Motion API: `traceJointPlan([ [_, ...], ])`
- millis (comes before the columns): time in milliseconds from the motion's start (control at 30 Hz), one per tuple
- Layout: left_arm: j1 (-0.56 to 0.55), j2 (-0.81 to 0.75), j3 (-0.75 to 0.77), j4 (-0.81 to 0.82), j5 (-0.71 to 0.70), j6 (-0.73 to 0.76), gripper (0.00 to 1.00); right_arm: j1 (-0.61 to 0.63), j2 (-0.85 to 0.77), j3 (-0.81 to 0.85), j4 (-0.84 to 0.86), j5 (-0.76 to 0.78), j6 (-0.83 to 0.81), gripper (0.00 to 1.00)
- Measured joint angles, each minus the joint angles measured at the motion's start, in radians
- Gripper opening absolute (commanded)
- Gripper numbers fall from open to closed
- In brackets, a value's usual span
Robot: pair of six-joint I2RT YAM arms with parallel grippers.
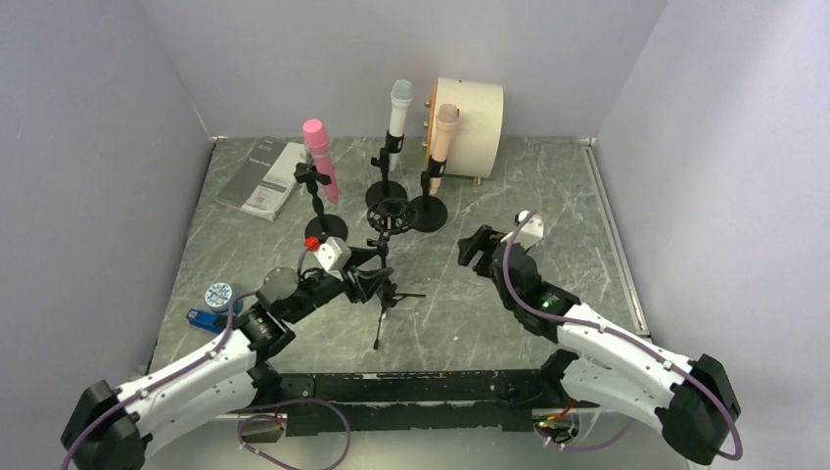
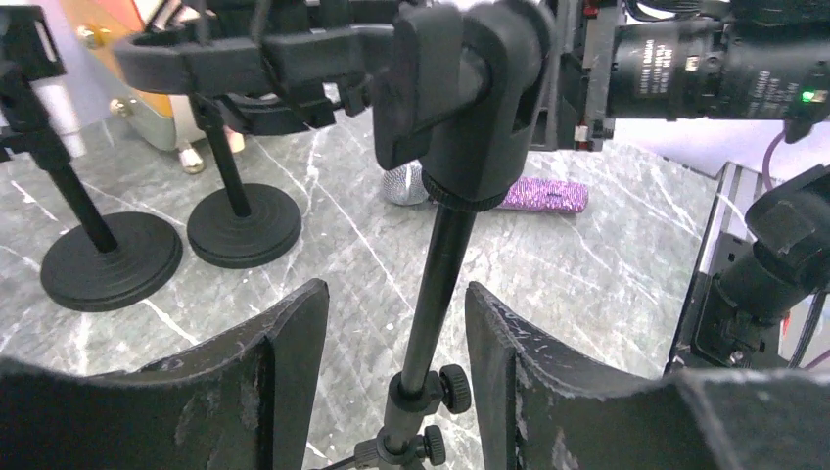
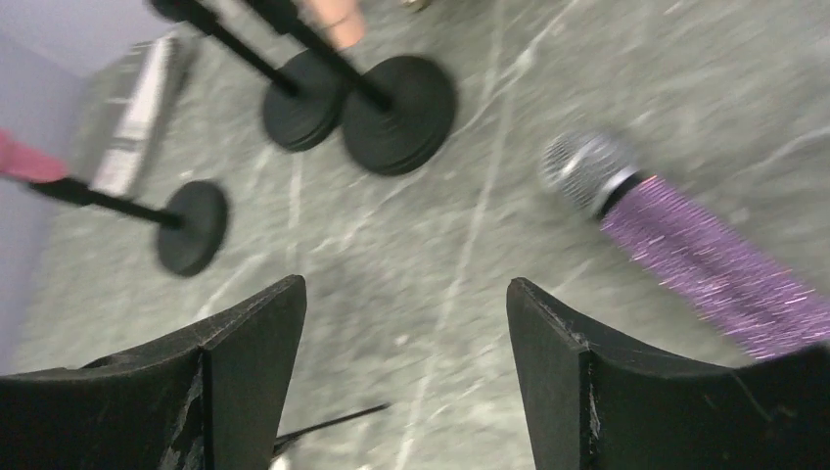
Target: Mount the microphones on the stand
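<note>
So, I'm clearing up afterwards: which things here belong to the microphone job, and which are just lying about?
Job: pink stick microphone; white microphone with pale-blue head; peach microphone; purple glitter microphone with silver mesh head; black tripod stand; black round-base stands.
Lying about: grey printed booklet; cream drum-shaped box; small blue object.

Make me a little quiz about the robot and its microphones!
1. How many microphones sit in stands?
2. True or false: the right gripper holds the purple microphone.
3. What is inside the left gripper? A stand pole; B ball; C nothing.
Key: 1 three; 2 false, it lies on the table; 3 A.
</note>
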Motion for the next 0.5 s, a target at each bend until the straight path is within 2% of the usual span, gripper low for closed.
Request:
traceJointPlan([
  [267, 0.0, -0.274, 0.006, -0.247, -0.05, -0.055, 0.68, -0.222, 0.111, 0.145, -0.145, -0.023, -0.291, 0.79],
  [500, 0.0, -0.447, 0.098, -0.567, -0.12, -0.1, 0.77, -0.329, 0.371, 0.311, -0.279, -0.164, -0.514, 0.79],
])
